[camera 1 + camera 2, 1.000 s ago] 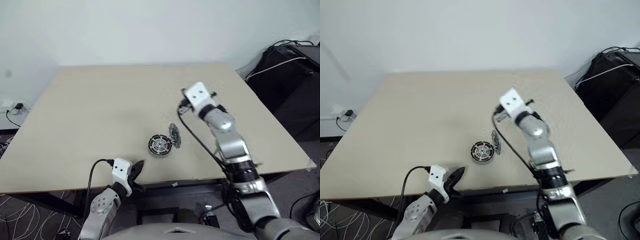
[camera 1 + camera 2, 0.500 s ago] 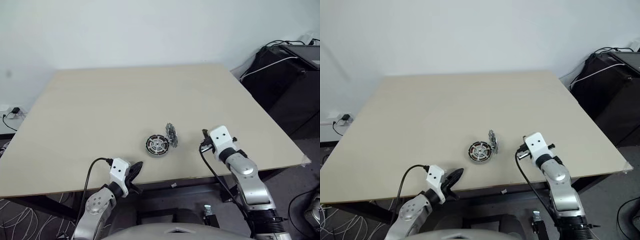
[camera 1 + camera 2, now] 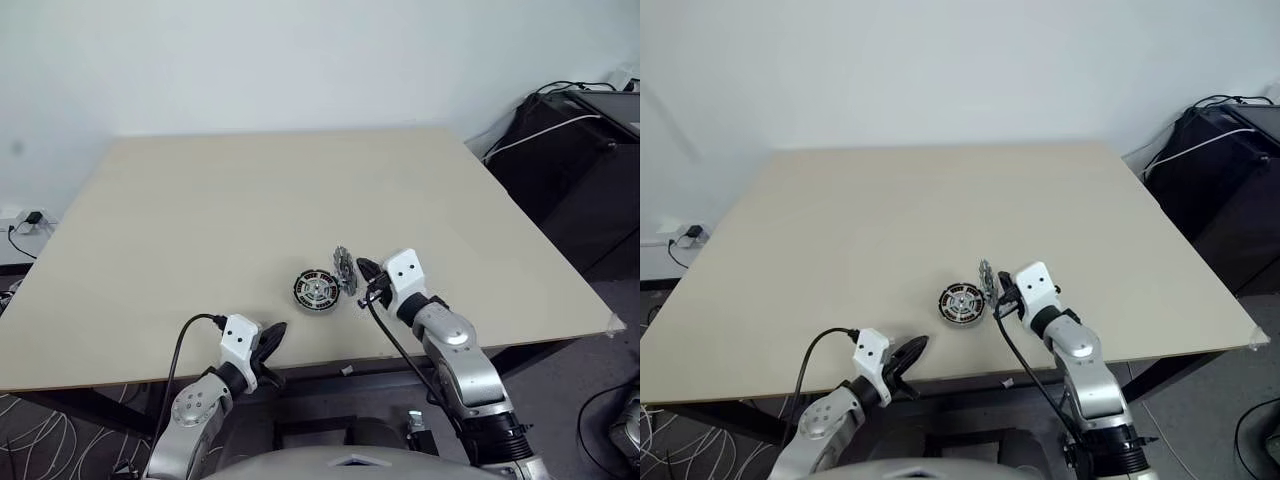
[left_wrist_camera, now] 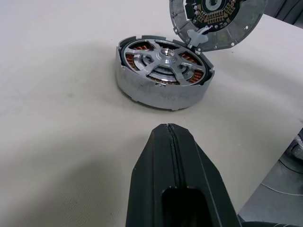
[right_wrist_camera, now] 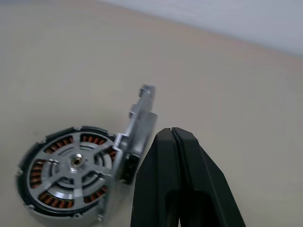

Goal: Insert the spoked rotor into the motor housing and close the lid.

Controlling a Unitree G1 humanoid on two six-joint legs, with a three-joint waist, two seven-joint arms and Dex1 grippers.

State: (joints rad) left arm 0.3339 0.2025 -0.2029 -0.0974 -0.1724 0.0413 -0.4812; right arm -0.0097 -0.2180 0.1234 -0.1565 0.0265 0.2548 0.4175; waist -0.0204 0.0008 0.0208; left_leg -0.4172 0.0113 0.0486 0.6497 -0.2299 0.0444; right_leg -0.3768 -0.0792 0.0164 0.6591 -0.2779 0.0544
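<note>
The motor housing (image 3: 317, 289) lies flat on the table, a round metal ring with copper windings (image 4: 137, 48). The spoked rotor (image 4: 164, 56) sits inside it, silver spokes around a small hub. The lid (image 3: 345, 270) stands nearly upright at the housing's right edge, its inner face (image 4: 215, 19) turned toward the housing. My right gripper (image 3: 363, 268) is shut with nothing in it, its tip close to the lid's outer side (image 5: 140, 118); whether they touch is unclear. At the table's front edge my left gripper (image 3: 272, 335) is also shut and empty, a short way in front of the housing (image 4: 163, 90).
The beige table (image 3: 200, 220) stretches wide behind and to the left of the motor. Off its right side stands black equipment (image 3: 585, 150) with cables. A wall socket (image 3: 25, 218) is low on the left.
My right arm has come down from high over the table and swung left, its shut gripper now beside the lid. The left gripper has stayed put. The view shifted slightly.
</note>
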